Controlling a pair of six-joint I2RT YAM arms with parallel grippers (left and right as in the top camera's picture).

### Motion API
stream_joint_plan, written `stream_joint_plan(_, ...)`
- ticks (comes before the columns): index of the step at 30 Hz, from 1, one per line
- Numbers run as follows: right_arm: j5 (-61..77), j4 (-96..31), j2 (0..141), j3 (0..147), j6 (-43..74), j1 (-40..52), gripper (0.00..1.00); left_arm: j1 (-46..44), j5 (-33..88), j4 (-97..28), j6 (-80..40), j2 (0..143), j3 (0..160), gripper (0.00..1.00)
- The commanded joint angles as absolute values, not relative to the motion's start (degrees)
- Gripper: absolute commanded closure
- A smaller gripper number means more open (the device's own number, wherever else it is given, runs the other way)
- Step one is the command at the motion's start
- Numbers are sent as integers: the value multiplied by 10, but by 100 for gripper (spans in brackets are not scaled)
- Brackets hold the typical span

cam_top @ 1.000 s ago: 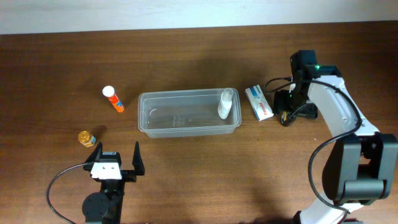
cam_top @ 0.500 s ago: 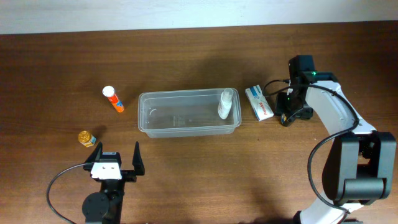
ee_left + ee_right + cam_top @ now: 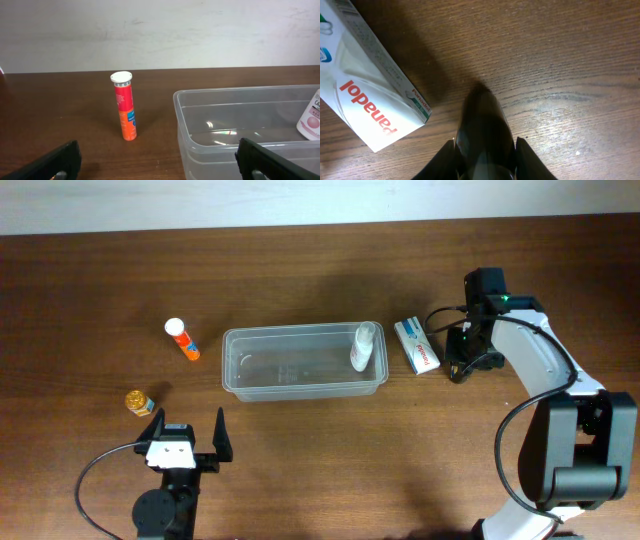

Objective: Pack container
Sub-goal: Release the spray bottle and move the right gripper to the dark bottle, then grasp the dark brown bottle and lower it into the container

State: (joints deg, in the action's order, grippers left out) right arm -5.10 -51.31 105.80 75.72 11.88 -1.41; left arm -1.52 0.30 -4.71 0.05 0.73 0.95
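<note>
A clear plastic container (image 3: 300, 365) with rounded corners sits mid-way across the woodgrain table (image 3: 400, 470), with a white bottle (image 3: 362, 348) upright in its right end. The left gripper (image 3: 187, 425) has its jaws spread wide near the front edge. The right gripper (image 3: 481, 97) has its jaws partly open beside the cardboard Panadol box (image 3: 365, 95).

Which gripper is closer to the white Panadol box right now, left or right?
Right. The right gripper sits just beside the Panadol box; the left gripper is far off, beyond the container.
</note>
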Motion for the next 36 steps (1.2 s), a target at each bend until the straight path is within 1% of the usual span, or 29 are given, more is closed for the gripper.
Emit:
stream_joint_plan(1, -60, -512, 1054, 752, 120, -13, 75, -13, 11, -47, 9, 4, 5, 1)
stream_joint_plan(6, -60, -516, 1054, 755, 120, -13, 79, -13, 11, -47, 9, 4, 5, 1)
stream_joint_plan(10, -60, -551, 1053, 784, 120, -13, 82, -13, 11, -47, 9, 4, 5, 1)
stream_joint_plan(16, -51, -645, 1047, 883, 120, -11, 82, -13, 11, -47, 9, 4, 5, 1)
stream_joint_plan(23, 13, -756, 1028, 1023, 100, 1, 82, -13, 11, -47, 9, 4, 5, 1)
stream_joint_plan(27, 20, -788, 1009, 1080, 96, 38, 82, -13, 11, -47, 9, 4, 5, 1)
stream_joint_plan(29, 20, -795, 997, 1101, 97, 71, 81, -13, 11, -47, 9, 4, 5, 1)
stream_joint_plan(36, 18, -787, 982, 1115, 122, 189, 81, -13, 11, -47, 9, 4, 5, 1)
